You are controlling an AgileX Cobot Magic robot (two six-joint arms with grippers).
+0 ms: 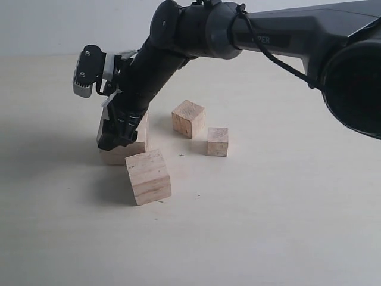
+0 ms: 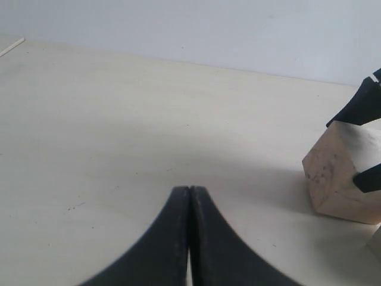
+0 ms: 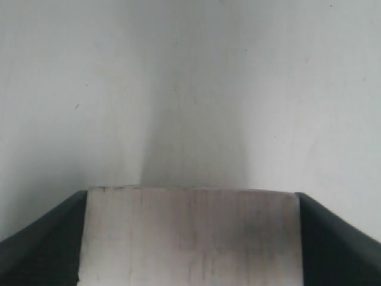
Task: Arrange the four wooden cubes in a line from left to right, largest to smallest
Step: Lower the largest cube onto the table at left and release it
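Observation:
Four pale wooden cubes lie on the table. My right gripper (image 1: pixel 119 140) reaches across to the left and is shut on a large cube (image 1: pixel 122 156), which rests on the table; its black fingers press both side faces of that cube (image 3: pixel 190 238). A cube of similar size (image 1: pixel 148 177) sits just in front of it. A medium cube (image 1: pixel 189 118) and the smallest cube (image 1: pixel 218 141) lie to the right. My left gripper (image 2: pixel 189 189) is shut on nothing, well above bare table, and sees the gripped cube (image 2: pixel 342 173) off to its side. The left arm does not show in the exterior view.
The right arm (image 1: pixel 262 33) stretches over the back of the table from the right, with its wrist camera housing (image 1: pixel 89 71) above the gripped cube. Pale tabletop (image 1: pixel 286 226) spreads in front and to the right of the cubes. A light wall stands behind.

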